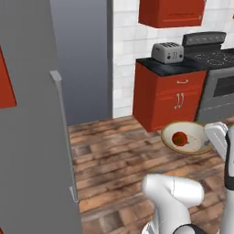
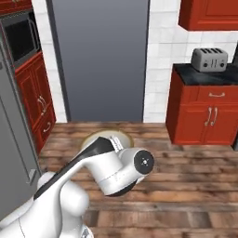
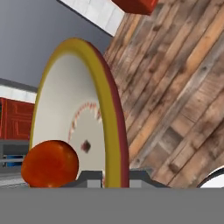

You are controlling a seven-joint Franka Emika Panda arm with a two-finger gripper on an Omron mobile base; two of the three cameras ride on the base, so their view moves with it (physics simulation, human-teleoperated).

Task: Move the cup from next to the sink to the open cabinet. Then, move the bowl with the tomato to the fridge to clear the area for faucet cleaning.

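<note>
while nearly closed, gripper (image 3: 107, 177) pinches the tan-brown rim of the shallow cream bowl (image 1: 194, 135), smooth and round, carried above the plank wood floor (image 1: 114, 155). glossy red tomato (image 1: 180, 138) sits inside the bowl. to the left, flat matte grey fridge (image 2: 100, 60). off to the side, red base cabinet (image 1: 167, 98) with silver toaster (image 1: 167, 52) on a dark counter (image 1: 164, 66), well apart.

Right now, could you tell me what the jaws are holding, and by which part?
The bowl, gripped by its rim, with the tomato inside.
</note>
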